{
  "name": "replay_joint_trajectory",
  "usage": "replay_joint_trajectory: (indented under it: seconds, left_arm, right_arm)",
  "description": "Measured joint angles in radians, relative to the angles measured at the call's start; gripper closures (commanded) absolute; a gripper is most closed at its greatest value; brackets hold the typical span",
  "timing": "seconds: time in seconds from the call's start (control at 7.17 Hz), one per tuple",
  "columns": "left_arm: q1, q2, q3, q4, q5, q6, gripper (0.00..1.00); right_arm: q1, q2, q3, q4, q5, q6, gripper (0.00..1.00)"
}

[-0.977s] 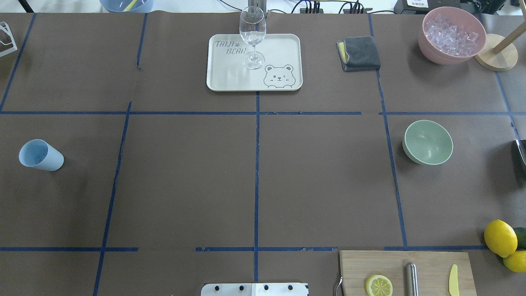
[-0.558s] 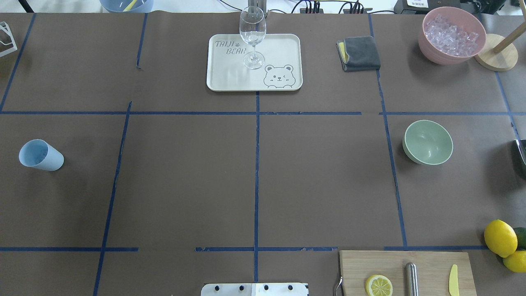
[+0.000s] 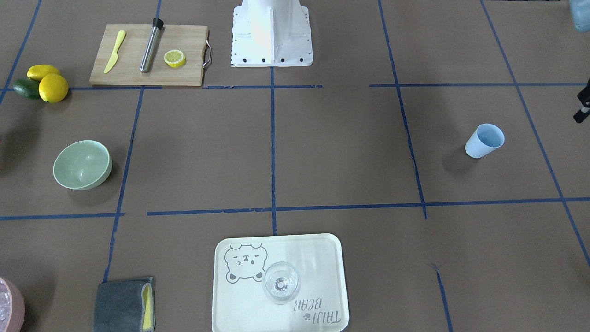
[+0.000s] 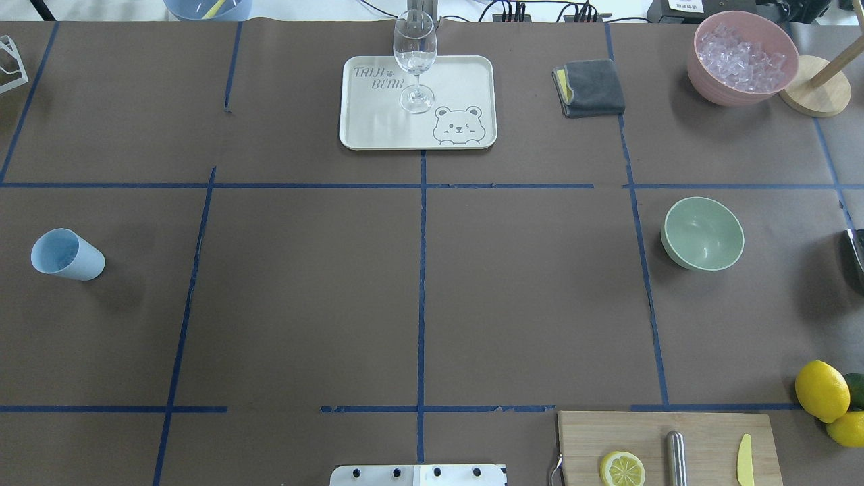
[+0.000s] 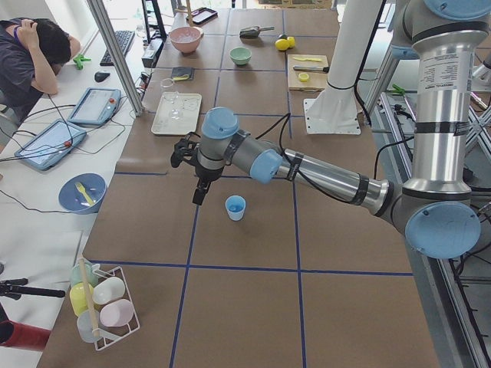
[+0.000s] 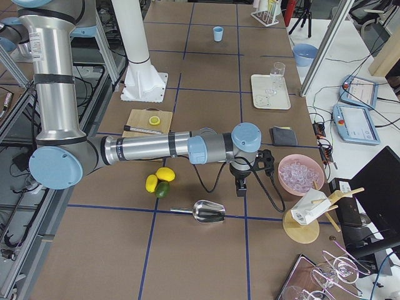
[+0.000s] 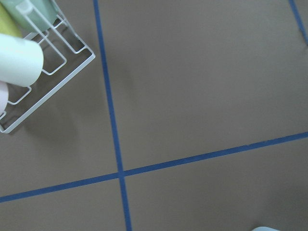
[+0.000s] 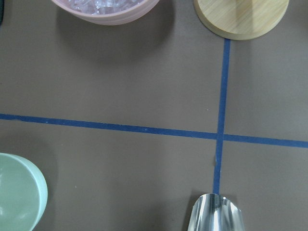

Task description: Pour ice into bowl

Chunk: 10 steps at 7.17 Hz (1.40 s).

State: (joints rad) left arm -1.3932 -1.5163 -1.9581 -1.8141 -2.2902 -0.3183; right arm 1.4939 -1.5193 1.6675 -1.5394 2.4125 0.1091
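The mint-green bowl (image 4: 703, 234) stands empty at the table's right; it also shows in the front view (image 3: 82, 164) and at the right wrist view's lower left (image 8: 17, 192). The ice (image 4: 741, 57) lies heaped in a pink container (image 4: 702, 74) at the far right corner, also seen in the right side view (image 6: 299, 172). A metal scoop (image 6: 206, 212) lies on the table. My right gripper (image 6: 240, 189) hangs above the table between the scoop and the pink container; I cannot tell whether it is open. My left gripper (image 5: 199, 196) hovers beside a light blue cup (image 5: 235, 207); its state is also unclear.
A cream tray (image 4: 378, 121) with a wine glass (image 4: 414, 61) sits at the far middle. A grey cloth (image 4: 589, 88), a wooden stand (image 4: 815, 94), a cutting board (image 4: 702, 439) with a lemon slice, lemons (image 4: 821, 390) and a wire cup rack (image 5: 103, 303) are around.
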Motion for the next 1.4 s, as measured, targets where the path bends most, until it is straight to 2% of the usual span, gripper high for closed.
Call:
replay_joint_trajectory:
  seconds: [0.14, 0.28, 0.56, 0.84, 1.26, 1.4]
  left_arm:
    - [0.05, 0.045, -0.054, -0.05, 0.036, -0.082, 0.0]
    - [0.108, 0.112, -0.078, -0.175, 0.1, -0.186, 0.0]
    - [0.2, 0.252, -0.091, -0.461, 0.207, -0.364, 0.0]
    - [0.284, 0.292, -0.097, -0.548, 0.327, -0.465, 0.0]
    - [0.336, 0.329, -0.099, -0.624, 0.419, -0.516, 0.0]
    - [0.352, 0.333, -0.099, -0.632, 0.441, -0.523, 0.0]
  right_arm:
    - [-0.042, -0.001, 0.013, 0.029, 0.007, 0.082, 0.0]
    - [-0.099, -0.005, 0.023, 0.104, 0.008, 0.213, 0.0]
    - [-0.237, -0.017, 0.029, 0.327, -0.034, 0.526, 0.0]
    - [-0.384, -0.054, 0.024, 0.498, -0.138, 0.716, 0.0]
    - [-0.496, -0.062, 0.002, 0.543, -0.19, 0.811, 0.0]
    - [-0.519, -0.062, -0.002, 0.544, -0.196, 0.819, 0.06]
